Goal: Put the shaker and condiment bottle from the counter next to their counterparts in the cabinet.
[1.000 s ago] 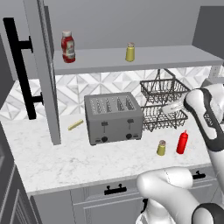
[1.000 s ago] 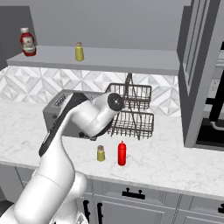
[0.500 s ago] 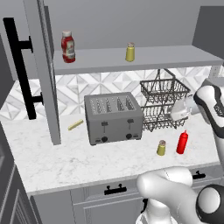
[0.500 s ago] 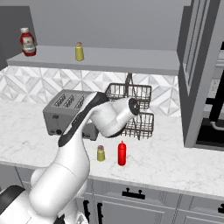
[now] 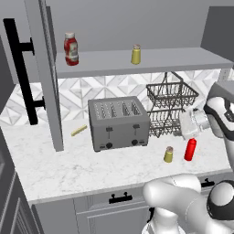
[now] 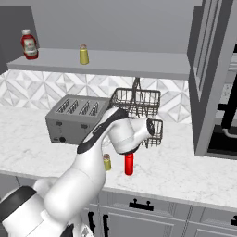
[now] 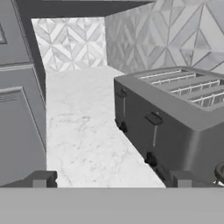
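The small olive shaker point(image 5: 168, 154) point(image 6: 107, 162) stands on the marble counter point(image 5: 68, 169) in front of the toaster's right end. The slim red condiment bottle point(image 5: 190, 149) point(image 6: 129, 164) stands just to its right. My gripper point(image 5: 186, 125) point(image 7: 111, 180) hangs a little above the condiment bottle, in front of the wire basket, and points left along the counter; its fingers stand wide open with nothing between them. On the cabinet shelf point(image 5: 173, 58) stand the counterparts: a dark-red ketchup bottle point(image 5: 71, 49) point(image 6: 29, 44) and a yellow shaker point(image 5: 135, 54) point(image 6: 84, 54).
A grey toaster point(image 5: 119, 123) point(image 7: 175, 127) sits mid-counter, and a two-tier wire basket point(image 5: 171, 107) point(image 6: 138, 104) stands behind the bottle. The open cabinet door point(image 5: 43, 73) with its black handle hangs at the left. A small yellowish stick point(image 5: 78, 130) lies left of the toaster.
The arm has swung to the right and dropped lower, bringing the hand down close above the red bottle. The jaws stayed open. Shaker and bottle have not moved.
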Controlling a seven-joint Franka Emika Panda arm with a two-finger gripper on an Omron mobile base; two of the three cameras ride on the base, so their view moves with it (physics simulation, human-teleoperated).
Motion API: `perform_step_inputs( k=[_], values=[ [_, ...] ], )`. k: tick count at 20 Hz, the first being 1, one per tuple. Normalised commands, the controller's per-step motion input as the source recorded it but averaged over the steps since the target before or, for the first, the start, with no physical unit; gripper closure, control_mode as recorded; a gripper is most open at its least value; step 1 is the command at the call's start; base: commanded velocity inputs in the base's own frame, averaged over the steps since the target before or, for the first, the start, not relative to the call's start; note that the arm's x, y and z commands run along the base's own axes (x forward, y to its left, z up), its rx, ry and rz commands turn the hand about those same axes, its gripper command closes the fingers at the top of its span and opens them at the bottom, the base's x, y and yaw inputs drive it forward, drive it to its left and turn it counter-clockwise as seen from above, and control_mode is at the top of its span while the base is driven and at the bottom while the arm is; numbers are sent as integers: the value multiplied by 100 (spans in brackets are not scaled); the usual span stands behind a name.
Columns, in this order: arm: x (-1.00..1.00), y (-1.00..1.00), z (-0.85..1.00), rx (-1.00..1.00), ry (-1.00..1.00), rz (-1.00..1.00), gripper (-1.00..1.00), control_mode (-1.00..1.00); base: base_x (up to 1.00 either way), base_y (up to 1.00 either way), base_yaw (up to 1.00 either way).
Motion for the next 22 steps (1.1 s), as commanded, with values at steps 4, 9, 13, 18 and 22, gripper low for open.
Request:
perform_step_inputs(
  k=[4, 9, 13, 18, 22],
  values=[
    [0, -26, -28, 2, -19, 18, -100, -100, 0, 0, 0],
    [0, -27, -23, 3, -16, 17, -100, -100, 0, 0, 0],
    [0, -25, -14, 3, -12, 16, -100, -100, 0, 0, 0],
    [0, -27, -1, 4, -8, 14, -100, -100, 0, 0, 0],
    [0, -29, 0, 5, -3, 13, -100, -100, 0, 0, 0]
  ],
)
